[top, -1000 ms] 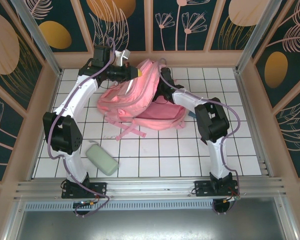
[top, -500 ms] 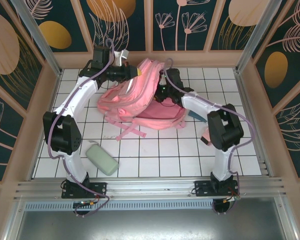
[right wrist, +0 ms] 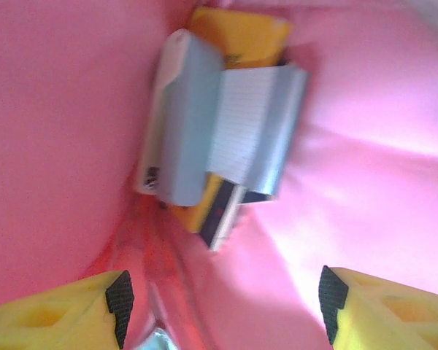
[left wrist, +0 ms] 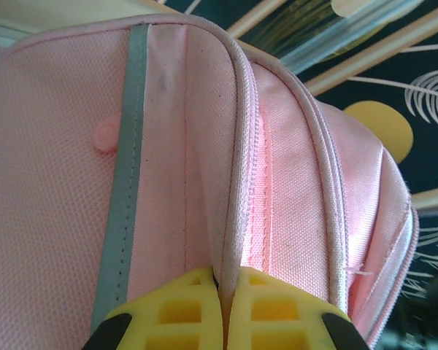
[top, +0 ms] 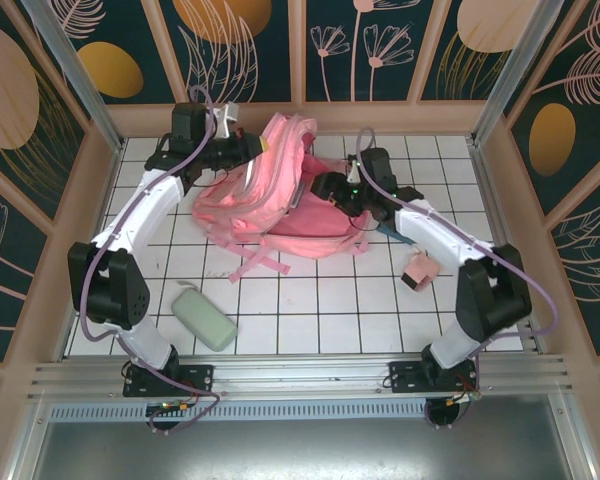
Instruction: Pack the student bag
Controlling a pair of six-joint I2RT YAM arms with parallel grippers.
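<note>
The student bag (top: 270, 195), a big soft pink backpack, lies at the back middle of the tiled table with its top flap raised. My left gripper (top: 250, 152) is shut on the edge of that flap. In the left wrist view its yellow fingers (left wrist: 277, 310) pinch the zip seam, beside a pale grey strip (left wrist: 128, 146) on the bag (left wrist: 51, 182). My right gripper (top: 322, 186) is at the bag's mouth and open. In the right wrist view it (right wrist: 223, 306) looks into the pink lining (right wrist: 365, 146), with nothing between its fingertips. A grey-blue notebook (right wrist: 219, 138) and a yellow book (right wrist: 241, 33) lie inside.
A pale green pencil case (top: 204, 318) lies on the tiles at the front left. A small pink object (top: 418, 272) sits beside the right forearm, and a teal item (top: 385, 228) pokes out by the bag's right edge. Wooden walls ring the table.
My right arm has swung its elbow out to the right and drawn the gripper back towards the bag's mouth, uncovering the small pink object. My left gripper shifted slightly left with the flap.
</note>
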